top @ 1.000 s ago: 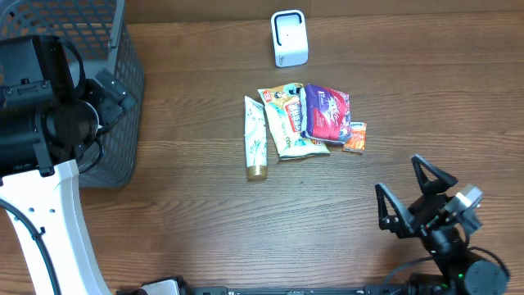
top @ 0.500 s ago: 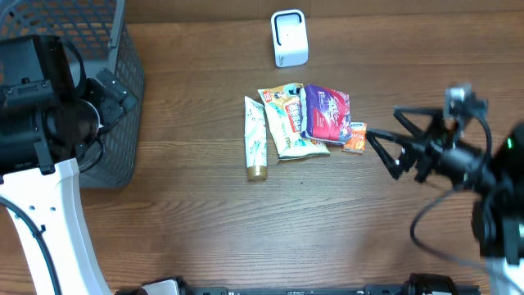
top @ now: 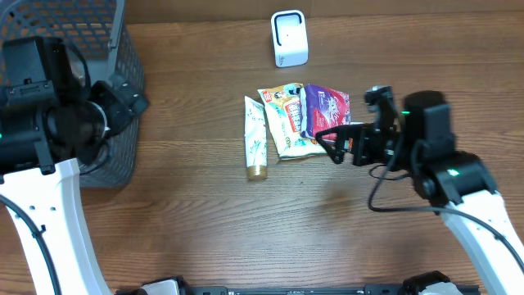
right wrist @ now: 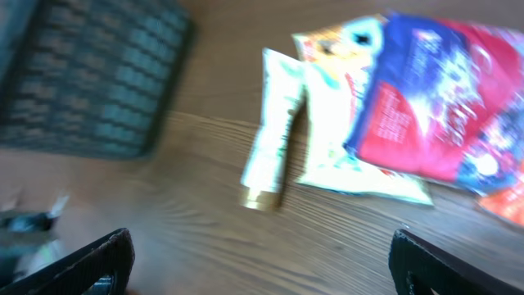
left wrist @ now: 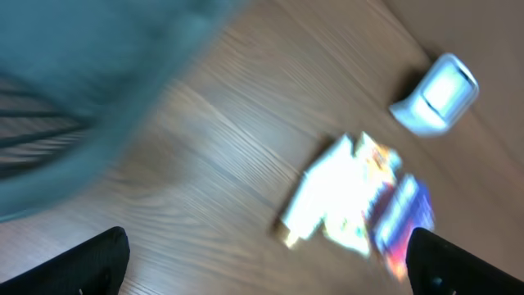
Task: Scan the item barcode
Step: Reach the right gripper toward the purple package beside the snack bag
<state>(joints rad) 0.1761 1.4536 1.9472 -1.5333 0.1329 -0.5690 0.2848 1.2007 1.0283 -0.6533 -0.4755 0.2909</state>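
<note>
Items: four lie flat in one cluster on the table (top: 205,213), at the centre of the overhead frame and not held by either arm.
Tube (top: 256,138): pale, gold cap toward the bottom of the frame, on the left edge of the cluster.
Yellow packet (top: 286,123): just beside the tube on its right, touching it.
Red and purple packet (top: 325,113): overlaps the right side of the yellow packet.
Scanner (top: 289,38): white, upright, at top centre, above the cluster and apart from it.
Basket (top: 119,82): dark mesh, upper left of the frame.
Right gripper (top: 332,145): fingers spread wide and grasping nothing, just right of the cluster's lower right corner; it is clear of the packets, not touching them.
Left gripper (left wrist: 266,254): fingers spread wide, empty, up beside the basket and well apart from the cluster.
Wrist views: both blurred; each shows the cluster ahead of its own fingertips, with bare wood between them.
</note>
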